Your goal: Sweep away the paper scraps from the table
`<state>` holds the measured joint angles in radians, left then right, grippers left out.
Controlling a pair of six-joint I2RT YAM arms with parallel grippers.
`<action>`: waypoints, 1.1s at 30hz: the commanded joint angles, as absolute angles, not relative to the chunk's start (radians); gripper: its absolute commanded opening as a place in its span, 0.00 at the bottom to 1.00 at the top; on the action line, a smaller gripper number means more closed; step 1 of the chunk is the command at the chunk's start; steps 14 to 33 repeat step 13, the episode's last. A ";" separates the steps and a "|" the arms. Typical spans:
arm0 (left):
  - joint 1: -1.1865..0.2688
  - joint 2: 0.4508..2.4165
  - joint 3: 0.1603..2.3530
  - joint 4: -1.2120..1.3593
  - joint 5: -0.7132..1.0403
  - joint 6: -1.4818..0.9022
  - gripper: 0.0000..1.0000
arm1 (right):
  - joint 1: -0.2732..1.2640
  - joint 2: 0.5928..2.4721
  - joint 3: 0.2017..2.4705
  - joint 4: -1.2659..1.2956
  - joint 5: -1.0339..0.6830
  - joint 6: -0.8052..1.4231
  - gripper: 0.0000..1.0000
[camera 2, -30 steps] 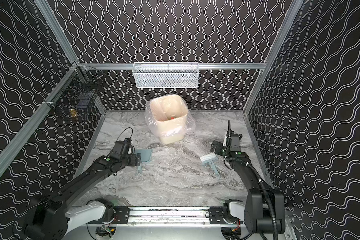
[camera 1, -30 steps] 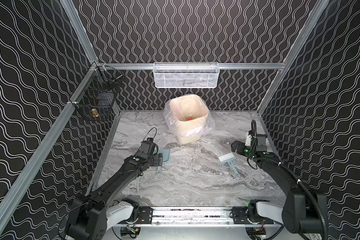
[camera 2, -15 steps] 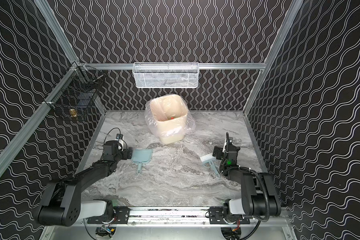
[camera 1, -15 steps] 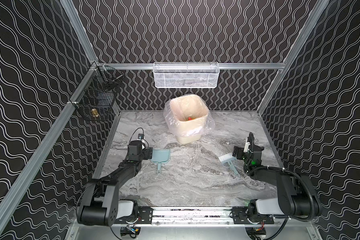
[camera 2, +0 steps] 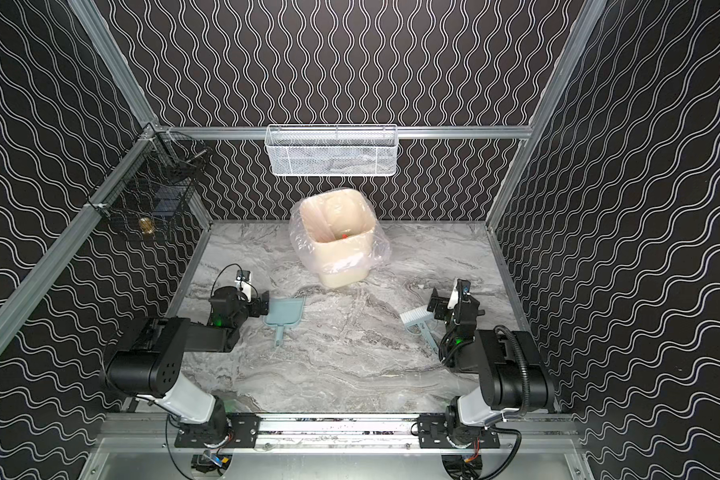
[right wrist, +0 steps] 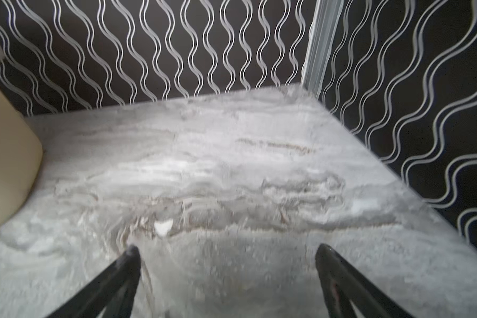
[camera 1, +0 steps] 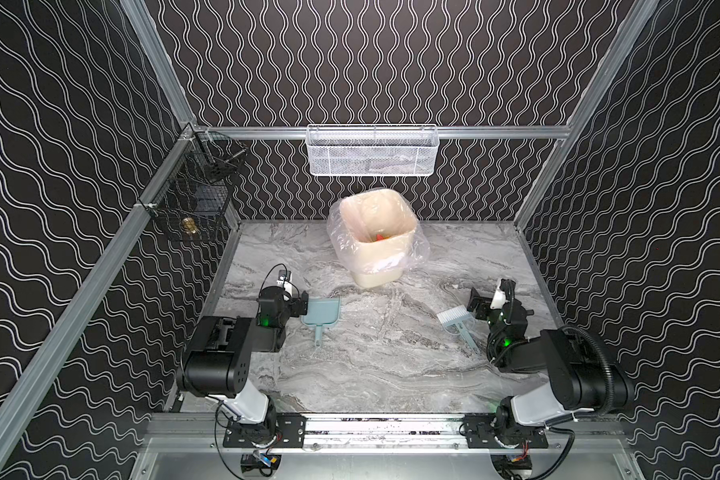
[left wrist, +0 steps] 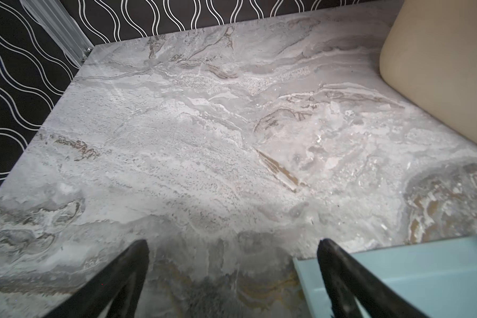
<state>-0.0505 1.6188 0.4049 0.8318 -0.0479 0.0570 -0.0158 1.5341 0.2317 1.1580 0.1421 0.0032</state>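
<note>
table (camera 1: 371,365): grey marble top; both arms folded low near the front rail.
scraps (camera 1: 379,237): red-orange bits, seen inside the bin (camera 1: 377,274), down in its clear liner; count unreadable.
bin: upright, back centre of the table.
dustpan (camera 1: 323,311): flat on the table, left of centre, handle toward the front rail.
brush (camera 1: 456,320): flat on the table, right of centre, handle toward the front rail.
left gripper (camera 1: 304,303): jaws wide, nothing between them; just beside the dustpan's left edge, contact unclear.
right gripper (camera 1: 479,303): jaws wide, empty; just right of the brush head; wrist view blurred.
</note>
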 commanded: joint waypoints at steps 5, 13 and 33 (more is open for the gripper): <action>-0.048 1.631 0.396 0.944 -0.063 0.042 0.99 | -0.002 1.545 0.238 1.240 0.200 -0.004 1.00; -0.048 1.638 0.393 0.955 -0.057 0.046 0.99 | -0.002 1.543 0.238 1.235 0.206 0.000 1.00; -0.048 1.638 0.393 0.955 -0.057 0.046 0.99 | -0.002 1.543 0.238 1.235 0.206 0.000 1.00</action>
